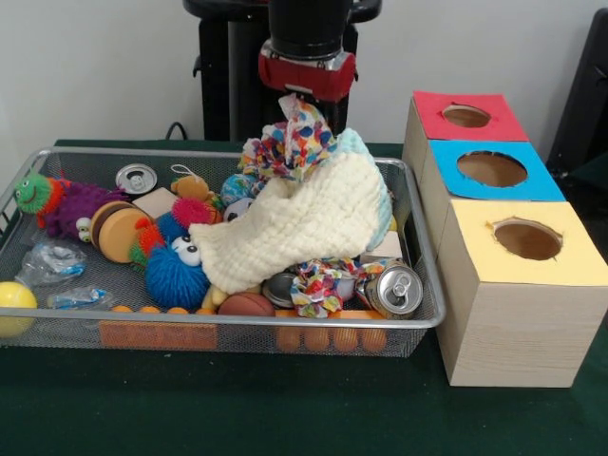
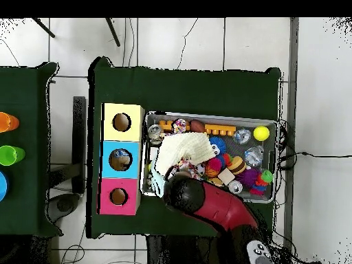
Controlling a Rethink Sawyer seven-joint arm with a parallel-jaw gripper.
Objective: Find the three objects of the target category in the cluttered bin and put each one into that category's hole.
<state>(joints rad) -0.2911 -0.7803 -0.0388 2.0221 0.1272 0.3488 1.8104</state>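
The wire-mesh bin (image 1: 228,323) is full of toys. Two see-through crumpled bottles lie at its left end, one (image 1: 52,258) behind the other (image 1: 76,298). In the overhead view they lie at the bin's right end (image 2: 242,135) (image 2: 253,155). A third bottle is hidden. My gripper (image 1: 302,97) hangs over the bin's back middle, shut on a many-coloured patterned cloth (image 1: 302,133). The cloth is pulled up with a cream knitted cloth (image 1: 304,223) draped below it. The blue-surround hole (image 1: 491,168) is in the middle of the wooden boxes and also shows in the overhead view (image 2: 120,159).
Red-surround hole (image 1: 465,115) and yellow-surround hole (image 1: 527,238) flank the blue one. Aluminium cans lie at the back left (image 1: 136,178) and front right (image 1: 394,290). A blue fuzzy toy (image 1: 178,271), a purple caterpillar (image 1: 62,204) and a yellow ball (image 1: 14,302) are near the bottles.
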